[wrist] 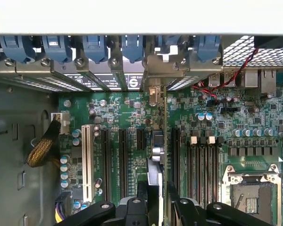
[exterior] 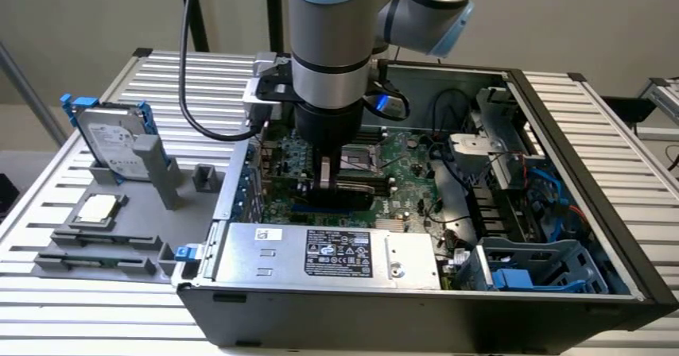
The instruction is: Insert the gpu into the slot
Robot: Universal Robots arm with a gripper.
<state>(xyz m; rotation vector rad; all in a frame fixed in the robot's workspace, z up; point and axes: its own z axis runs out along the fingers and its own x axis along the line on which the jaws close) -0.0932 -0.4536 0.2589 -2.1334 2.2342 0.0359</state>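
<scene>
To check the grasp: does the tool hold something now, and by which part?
The tool holds the gpu by its upper edge, the card standing edge-down over the green motherboard.

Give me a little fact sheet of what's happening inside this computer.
setting: open computer case on a slatted table
gripper: closed on the gpu
gpu pose: on edge over the green motherboard
slot: blue strip directly under the gripper
seated: cannot tell
nearby: silver power supply inside the case; hard drive outside it, on the exterior view's left
</scene>
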